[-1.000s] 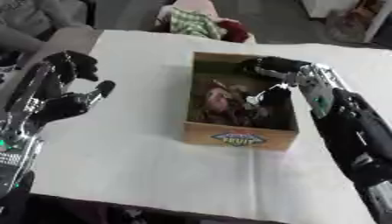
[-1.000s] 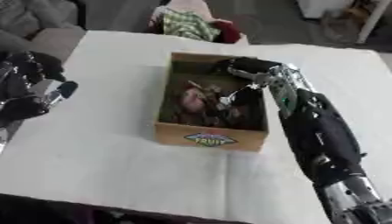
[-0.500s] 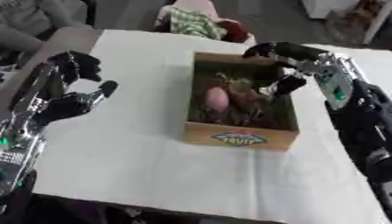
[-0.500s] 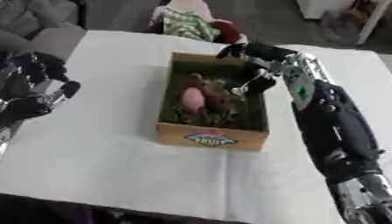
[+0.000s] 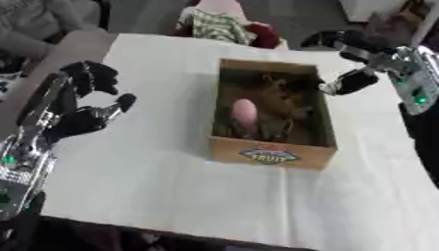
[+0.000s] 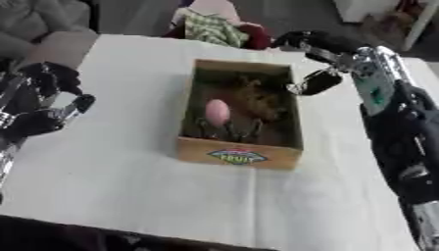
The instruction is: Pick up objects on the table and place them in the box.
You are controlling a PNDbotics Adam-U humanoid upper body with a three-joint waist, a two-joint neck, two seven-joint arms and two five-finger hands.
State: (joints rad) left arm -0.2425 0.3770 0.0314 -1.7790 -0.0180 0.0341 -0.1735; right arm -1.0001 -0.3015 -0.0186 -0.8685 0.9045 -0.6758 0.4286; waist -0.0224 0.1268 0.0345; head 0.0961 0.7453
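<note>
A cardboard box (image 5: 273, 155) with a "fruit" label on its front stands at the table's middle. Inside lie a pink oval thing (image 5: 244, 112) and several brownish things (image 5: 287, 98) that I cannot make out. My right hand (image 5: 358, 78) hovers over the box's far right corner, its fingers spread and curved, holding nothing. My left hand (image 5: 75, 115) is raised over the table's left side, well apart from the box, fingers relaxed and empty.
The white table (image 5: 163, 176) has bare cloth left of and in front of the box. Beyond the far edge lies a bundle of checked and red cloth (image 5: 225, 28). A seated person shows at the upper left.
My right hand has lifted out of the box and drawn back to its far right corner, leaving the pink thing uncovered. The left hand has stayed in place.
</note>
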